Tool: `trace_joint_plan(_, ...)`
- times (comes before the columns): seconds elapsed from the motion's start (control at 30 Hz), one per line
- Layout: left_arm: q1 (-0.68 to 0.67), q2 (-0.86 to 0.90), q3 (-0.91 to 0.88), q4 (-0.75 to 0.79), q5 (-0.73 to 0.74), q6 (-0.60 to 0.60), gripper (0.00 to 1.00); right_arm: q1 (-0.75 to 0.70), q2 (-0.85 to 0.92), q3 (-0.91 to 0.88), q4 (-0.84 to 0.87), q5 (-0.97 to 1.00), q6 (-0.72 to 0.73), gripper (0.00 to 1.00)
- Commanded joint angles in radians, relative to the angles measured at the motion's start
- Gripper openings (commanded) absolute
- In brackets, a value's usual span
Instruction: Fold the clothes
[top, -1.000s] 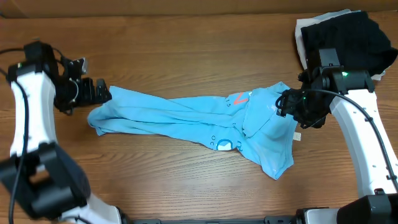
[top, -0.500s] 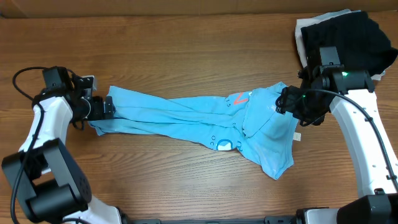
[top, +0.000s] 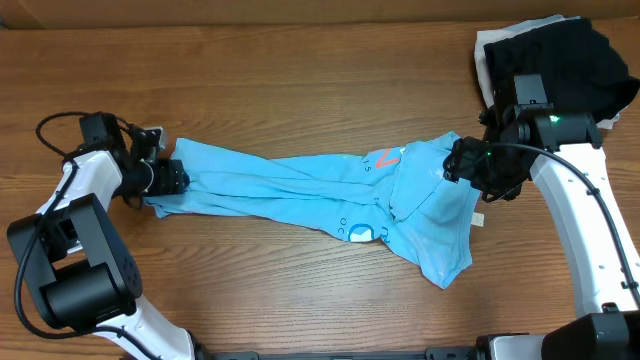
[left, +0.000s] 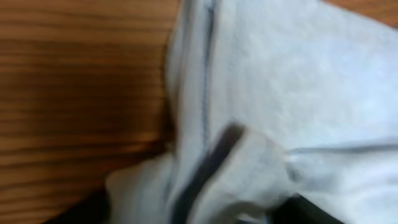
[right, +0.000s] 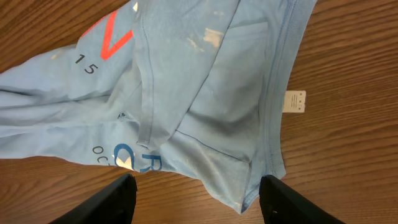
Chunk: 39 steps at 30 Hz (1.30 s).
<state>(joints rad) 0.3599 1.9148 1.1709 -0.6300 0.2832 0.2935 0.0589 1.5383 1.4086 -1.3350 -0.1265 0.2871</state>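
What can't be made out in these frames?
- Left wrist: blurred close-up of the T-shirt; jaws' state unclear.
- Overhead: left gripper too small to show a grip.
- Overhead: white garment mostly hidden under the black garment.

Both arms are wearing white shells with black joints, and the left arm is trailing a thin black cable. The right arm is showing a small green light and blunt dark fingers.
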Motion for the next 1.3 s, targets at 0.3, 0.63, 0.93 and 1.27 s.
trace_joint_plan(0.3, 0.005, 0.039, 0.102, -0.127, -0.078, -0.100, 0.04, -0.001, -0.006, 0.018, 0.063, -0.070, -0.002, 0.62)
trace_joint_plan(0.63, 0.005, 0.039, 0.507, -0.449, -0.397, -0.114, 0.04, 0.026, 0.025, 0.018, 0.098, -0.077, -0.002, 0.61)
trace_joint_plan(0.93, -0.106, 0.039, 0.607, -0.604, -0.337, -0.069, 0.04, 0.027, 0.028, 0.018, 0.112, -0.072, -0.003, 0.61)
trace_joint_plan(1.27, -0.378, 0.042, 0.605, -0.633, -0.181, -0.073, 0.04, 0.027, 0.028, 0.017, 0.111, -0.056, -0.003, 0.61)
